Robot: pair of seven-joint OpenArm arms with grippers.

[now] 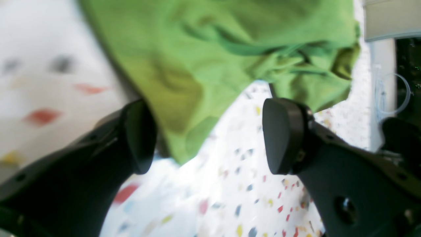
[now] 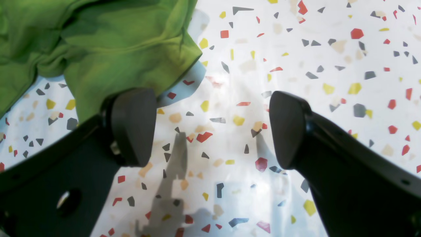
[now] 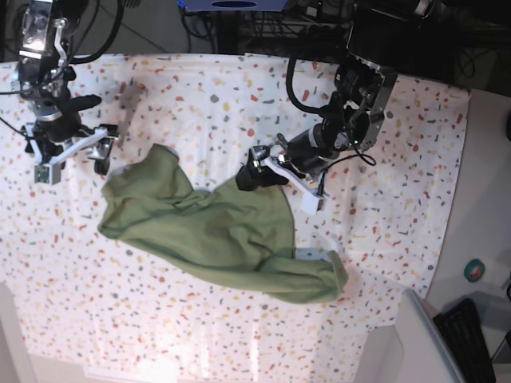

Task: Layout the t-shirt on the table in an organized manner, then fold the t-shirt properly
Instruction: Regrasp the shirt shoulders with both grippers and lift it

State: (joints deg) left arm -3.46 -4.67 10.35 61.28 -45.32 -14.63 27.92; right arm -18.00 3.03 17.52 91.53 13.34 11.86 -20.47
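Lying crumpled near the middle of the table (image 3: 239,88), one t-shirt (image 3: 215,231) spreads from a bunched end at the base view's left to a rolled, folded-over end at lower right. Its collar and tag cannot be made out in any view; folds hide which part is sleeve and which is hem.

Two arms are present, one gripper each. Left gripper (image 1: 210,135): jaws spread wide, a corner of the shirt (image 1: 210,56) between them, close beside one finger (image 1: 139,136), though blur leaves contact uncertain. In the base view this gripper (image 3: 259,171) sits at the shirt's upper edge. Right gripper (image 2: 210,126): jaws likewise wide, but empty, over bare speckled cloth (image 2: 296,49), with a corner of the shirt (image 2: 108,42) just beside one finger (image 2: 131,125). In the base view it (image 3: 72,155) stands just off the shirt's left end.

Cut off or unclear: both wrist views crop the shirt; the left wrist view is blurred throughout. A plain grey-white surface (image 3: 479,199) borders the table at the right, its small round object (image 3: 476,270) too small to identify.
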